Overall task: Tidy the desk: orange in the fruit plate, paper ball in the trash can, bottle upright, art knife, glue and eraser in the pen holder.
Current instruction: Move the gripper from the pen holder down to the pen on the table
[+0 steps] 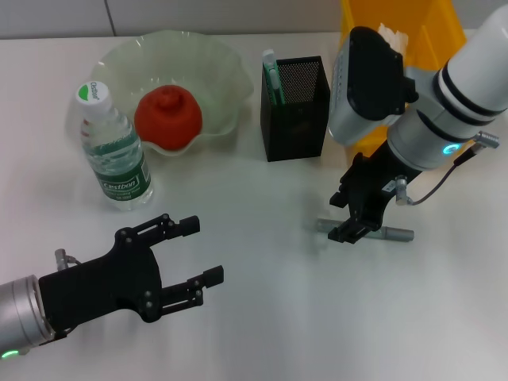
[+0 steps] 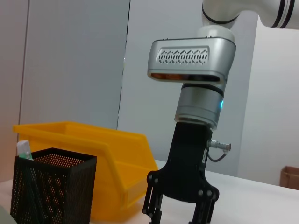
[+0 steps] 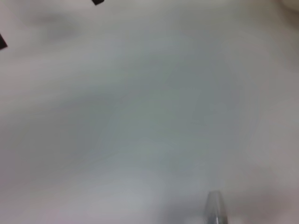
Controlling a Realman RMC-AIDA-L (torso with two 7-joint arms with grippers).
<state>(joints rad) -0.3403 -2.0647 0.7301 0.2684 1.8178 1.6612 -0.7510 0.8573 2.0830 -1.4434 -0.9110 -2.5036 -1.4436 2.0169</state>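
Hovering low over the table (image 1: 262, 317), my right gripper (image 1: 355, 225) straddles the glue (image 1: 394, 234), which lies flat in front of the pen holder (image 1: 295, 119). I see its jaws spread, one on either side of the stick, not clamped on it. The knife (image 1: 274, 78) stands in the holder. The orange (image 1: 167, 119) sits in the plate (image 1: 213, 59), and the bottle (image 1: 116, 151) stands upright just beside that plate. I see white paper (image 1: 393, 33) in the can (image 1: 432, 24). My left gripper (image 1: 194, 254) is parked near the front-left edge, fingers spread and holding nothing.
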